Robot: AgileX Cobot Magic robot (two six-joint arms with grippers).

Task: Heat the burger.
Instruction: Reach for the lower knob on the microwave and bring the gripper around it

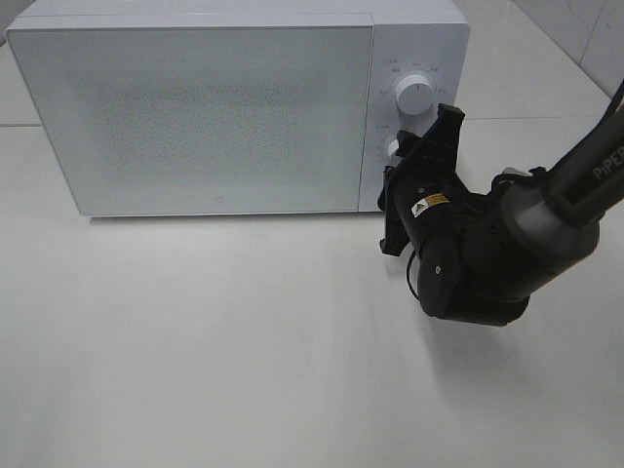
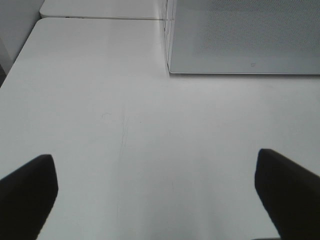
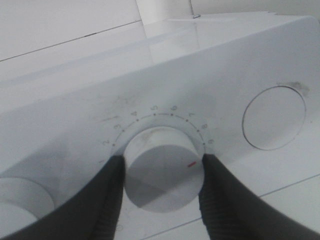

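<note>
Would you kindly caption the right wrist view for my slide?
Right tool gripping the numbered knob on the white microwave panel.

White tbl point(image 1: 195, 341), pale tiles point(image 1: 587, 27) bkgd

The right gripper point(image 3: 162, 165) is clamped on a dial point(image 3: 161, 176), with its arm point(image 1: 507, 244) bent and extended forward. The left gripper point(image 2: 155, 197) is held wide open, gripping nothing.

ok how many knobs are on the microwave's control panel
2. The upper knob sits near the top of the panel; the lower knob is just below it, clamped by the right gripper. The arm covers the panel's bottom, so another could be hidden.
</note>
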